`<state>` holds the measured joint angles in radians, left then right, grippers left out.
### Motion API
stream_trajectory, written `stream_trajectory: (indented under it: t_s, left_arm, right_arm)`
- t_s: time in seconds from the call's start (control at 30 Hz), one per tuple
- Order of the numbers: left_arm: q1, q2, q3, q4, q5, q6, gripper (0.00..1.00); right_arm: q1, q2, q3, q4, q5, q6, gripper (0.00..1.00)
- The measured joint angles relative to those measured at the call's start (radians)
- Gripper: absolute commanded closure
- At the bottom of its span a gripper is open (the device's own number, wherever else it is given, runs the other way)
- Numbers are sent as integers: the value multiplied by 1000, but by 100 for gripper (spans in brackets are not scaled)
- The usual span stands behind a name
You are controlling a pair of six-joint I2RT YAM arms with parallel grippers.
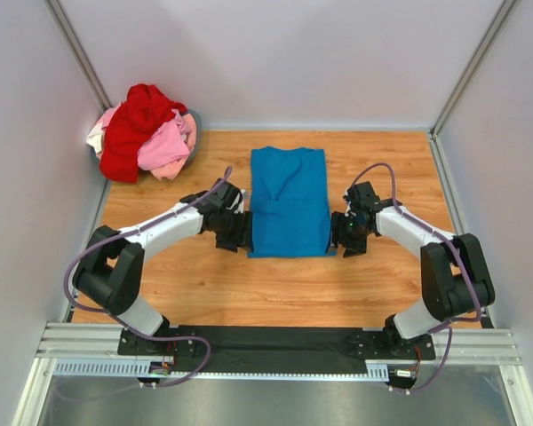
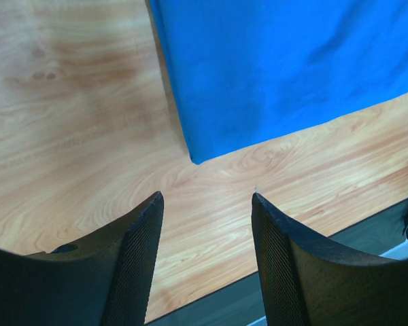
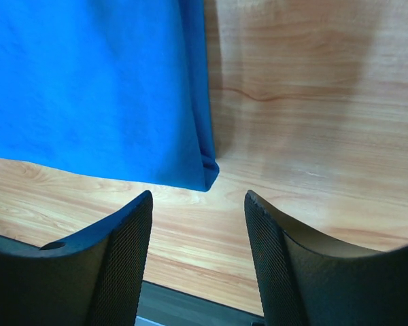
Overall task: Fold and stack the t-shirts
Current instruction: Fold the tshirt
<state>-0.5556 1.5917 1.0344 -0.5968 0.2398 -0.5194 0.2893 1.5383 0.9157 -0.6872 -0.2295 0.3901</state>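
While the blue t-shirt (image 1: pixel 289 202) lay half-folded, my left end effector (image 2: pixel 205 204) and right end effector (image 3: pixel 198 200) hung spread beside its near corners; next, probably: pinch, fold away.

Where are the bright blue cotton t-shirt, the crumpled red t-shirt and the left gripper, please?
bright blue cotton t-shirt (image 1: pixel 289 204): top external view, middle of the cloth.
crumpled red t-shirt (image 1: pixel 140 117): top external view, top of the heap.
left gripper (image 2: pixel 206 197): left wrist view, midway between fingertips.
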Motion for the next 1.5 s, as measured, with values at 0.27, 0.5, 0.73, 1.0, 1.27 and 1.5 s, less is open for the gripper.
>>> stream_trajectory:
  t_s: [0.27,0.5,0.73,1.0,1.27,1.5]
  left_arm:
    - [1,-47,-159,145,25,-31,38]
    - [1,-41,-207,193,21,-44,38]
    - [1,-53,-247,270,18,-60,38]
    - [1,-116,-277,318,-6,-80,34]
    - [0,-54,-277,380,-10,-109,40]
    - [-8,-39,-286,425,-15,-134,54]
  right_arm:
    - [0,-3,-64,99,-27,22,42]
    - [0,-2,-79,125,-23,28,48]
    - [0,0,-85,132,-23,31,49]
    - [0,21,-85,142,-25,32,51]
    - [0,23,-85,148,-26,32,52]
    - [0,23,-89,156,-27,33,55]
